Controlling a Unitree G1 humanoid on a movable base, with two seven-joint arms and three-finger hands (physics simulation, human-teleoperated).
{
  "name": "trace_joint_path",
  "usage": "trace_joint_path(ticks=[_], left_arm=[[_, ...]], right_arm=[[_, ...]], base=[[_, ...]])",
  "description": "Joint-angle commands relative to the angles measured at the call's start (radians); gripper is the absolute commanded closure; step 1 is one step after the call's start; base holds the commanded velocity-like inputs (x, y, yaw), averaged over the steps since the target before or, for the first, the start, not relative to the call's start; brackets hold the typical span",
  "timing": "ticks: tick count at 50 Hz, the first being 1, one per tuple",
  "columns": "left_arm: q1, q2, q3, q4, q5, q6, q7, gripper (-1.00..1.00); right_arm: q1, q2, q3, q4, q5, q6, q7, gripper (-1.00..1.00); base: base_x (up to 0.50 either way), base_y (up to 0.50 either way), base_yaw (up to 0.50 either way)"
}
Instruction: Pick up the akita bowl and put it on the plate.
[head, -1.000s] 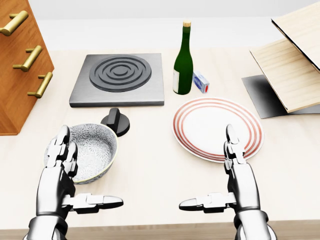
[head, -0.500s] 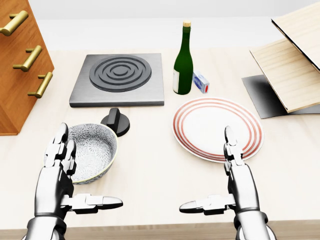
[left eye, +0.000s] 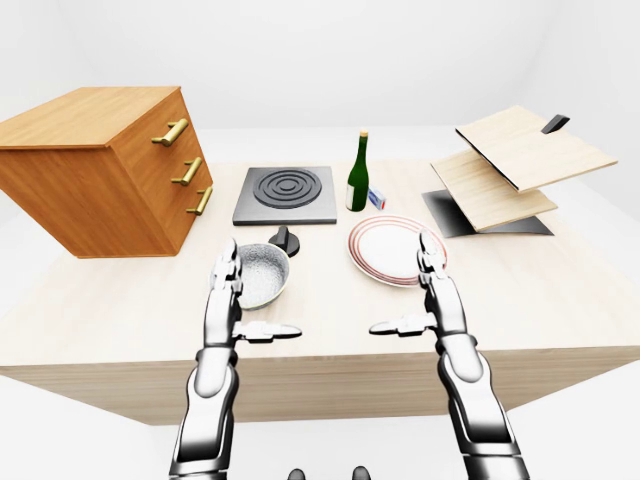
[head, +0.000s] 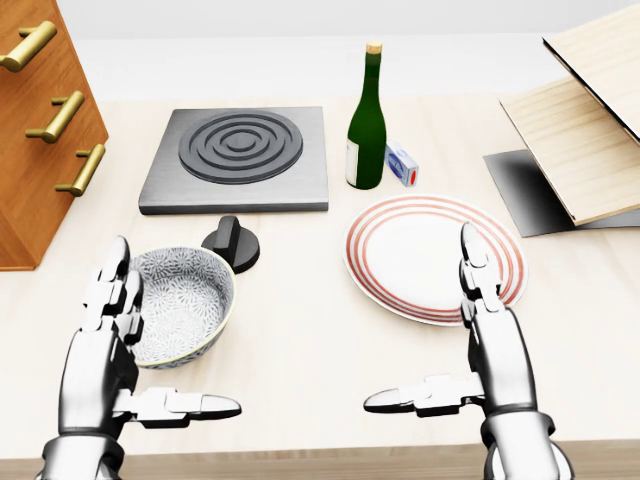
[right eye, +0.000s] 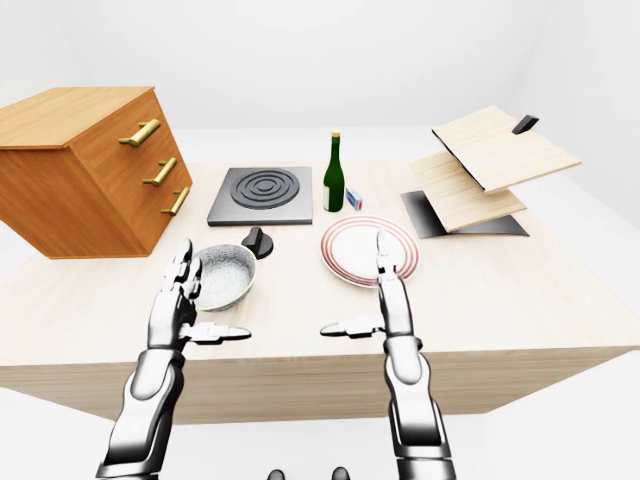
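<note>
Both silver three-finger hands are spread wide and hold nothing. The left hand (head: 110, 350) stands at the near left of the pale wooden table (head: 300, 340), its two long fingers (head: 105, 290) pointing away toward the far side and its thumb stretched out flat to the right. Those long fingers overlap the left rim of the grey speckled akita bowl (head: 185, 305) in the head view; whether they actually touch the rim cannot be told, and nothing closes around it. The bowl sits upright on the table, just near of the small black knob (head: 232, 243) and the dark grey square hob with ring pattern (head: 238, 158). The right hand (head: 485, 350) mirrors the left at the near right, thumb stuck out to the left, its fingertips (head: 470, 250) lying over the near right edge of the white round plate with red rings (head: 410, 255); contact there is also unclear. The plate lies flat to the right of the bowl, well apart from it and bare. Beyond the plate stand a green glass bottle with a cork (head: 367, 125) and a small blue-and-white box (head: 402, 164). A brown wooden drawer cabinet with brass handles (left eye: 110, 170) sits far left, and tilted light wooden boards on a dark base (left eye: 505, 175) far right.
</note>
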Motion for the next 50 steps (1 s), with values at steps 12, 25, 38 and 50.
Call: trace_joint_path(ticks=[12, 25, 38, 50], left_arm=[[0.018, 0.000, 0.020, -0.411, 0.011, 0.142, -0.024, -1.00], [0.008, 0.004, 0.047, -0.408, 0.001, 0.142, -0.024, -1.00], [-0.007, 0.018, 0.085, -0.376, -0.011, 0.142, -0.023, -1.00], [-0.020, 0.024, 0.101, -0.384, -0.020, 0.142, -0.018, -1.00]], right_arm=[[0.003, -0.002, -0.007, -0.194, -0.056, 0.098, 0.024, -1.00], [0.009, 0.001, -0.004, -0.251, -0.071, 0.098, 0.034, -1.00], [0.010, 0.003, 0.002, -0.248, -0.081, 0.098, 0.031, -1.00], [0.006, 0.003, 0.002, -0.261, -0.084, 0.098, 0.035, -1.00]], base=[[0.00, 0.00, 0.00], [0.00, 0.00, 0.00], [0.00, 0.00, 0.00], [0.00, 0.00, 0.00]])
